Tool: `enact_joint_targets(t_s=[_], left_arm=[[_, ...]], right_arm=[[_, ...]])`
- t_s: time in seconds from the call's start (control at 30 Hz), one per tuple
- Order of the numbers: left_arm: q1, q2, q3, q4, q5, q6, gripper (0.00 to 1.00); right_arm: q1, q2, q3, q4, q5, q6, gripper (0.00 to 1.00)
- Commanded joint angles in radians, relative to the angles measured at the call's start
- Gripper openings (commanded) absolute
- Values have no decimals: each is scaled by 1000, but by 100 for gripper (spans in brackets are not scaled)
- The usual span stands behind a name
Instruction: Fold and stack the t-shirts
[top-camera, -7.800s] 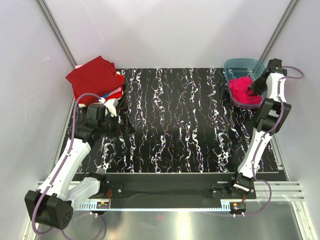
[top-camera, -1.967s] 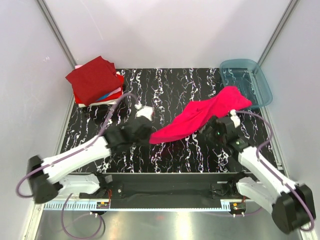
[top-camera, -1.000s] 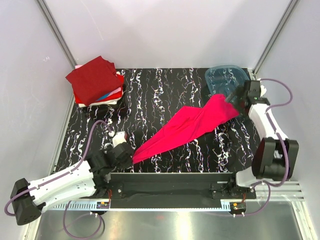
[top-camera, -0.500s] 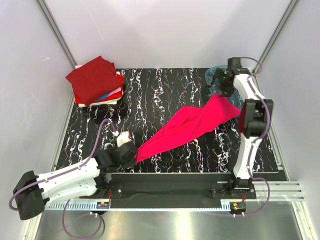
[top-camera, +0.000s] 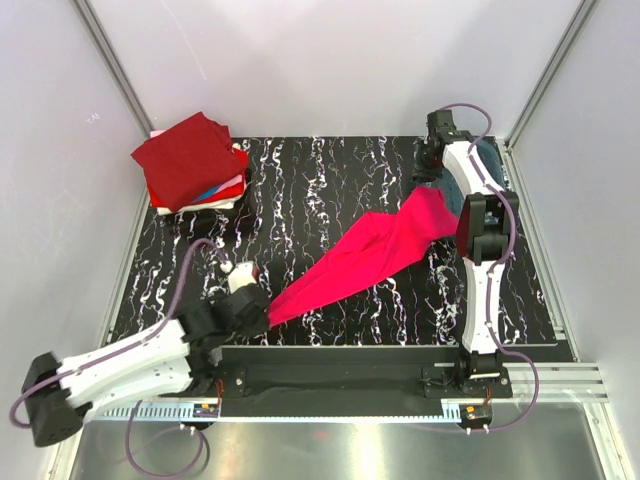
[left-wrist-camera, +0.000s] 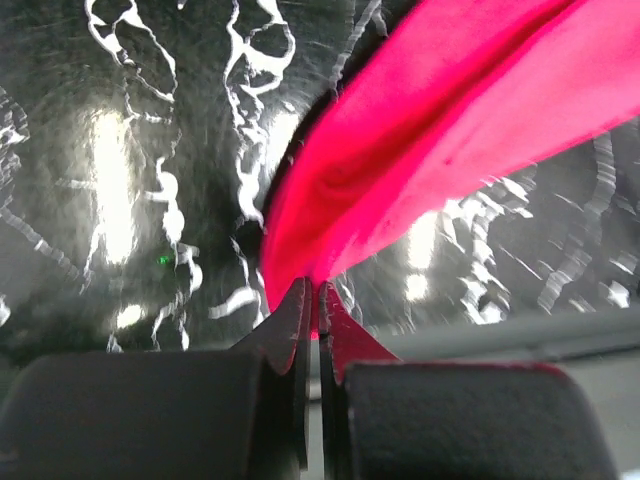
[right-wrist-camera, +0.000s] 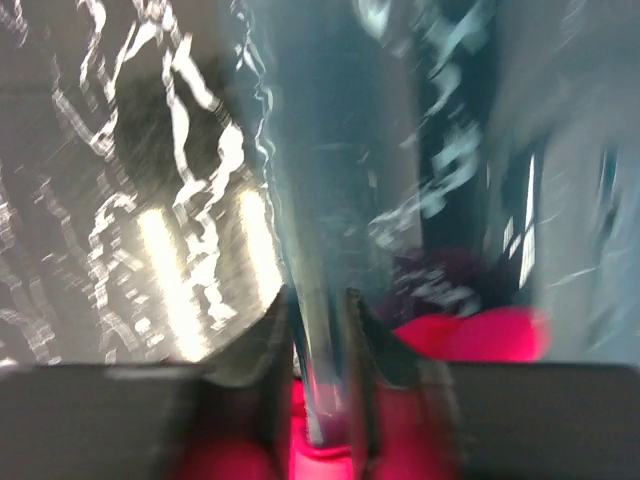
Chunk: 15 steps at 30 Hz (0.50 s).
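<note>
T-shirt (top-camera: 370, 255) — left gripper (left-wrist-camera: 312, 300); bin (right-wrist-camera: 330, 180) — right gripper (right-wrist-camera: 318, 335)

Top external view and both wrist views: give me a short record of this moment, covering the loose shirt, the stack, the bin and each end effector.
pink t-shirt: unfolded, drawn into a long diagonal band across the table, from near left to far right
left end effector: shut on the pink t-shirt's near end
right end effector: fingers either side of the teal bin's wall, apparently gripping it; view blurred
teal bin: far right, largely hidden behind the right arm from above
folded stack: far left corner, dark red on top
</note>
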<state>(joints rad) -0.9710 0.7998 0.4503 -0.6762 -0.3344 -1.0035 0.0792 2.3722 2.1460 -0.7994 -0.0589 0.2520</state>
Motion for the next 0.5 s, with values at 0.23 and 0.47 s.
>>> enact_joint_targets(t_s=[0.23, 0.47], left_arm=[[-48, -358, 508, -677, -190, -110, 0], [-46, -344, 792, -873, -405, -70, 0]], right_arm=[[-65, 30, 63, -35, 177, -118, 0], [-102, -63, -149, 149, 192, -180, 0]])
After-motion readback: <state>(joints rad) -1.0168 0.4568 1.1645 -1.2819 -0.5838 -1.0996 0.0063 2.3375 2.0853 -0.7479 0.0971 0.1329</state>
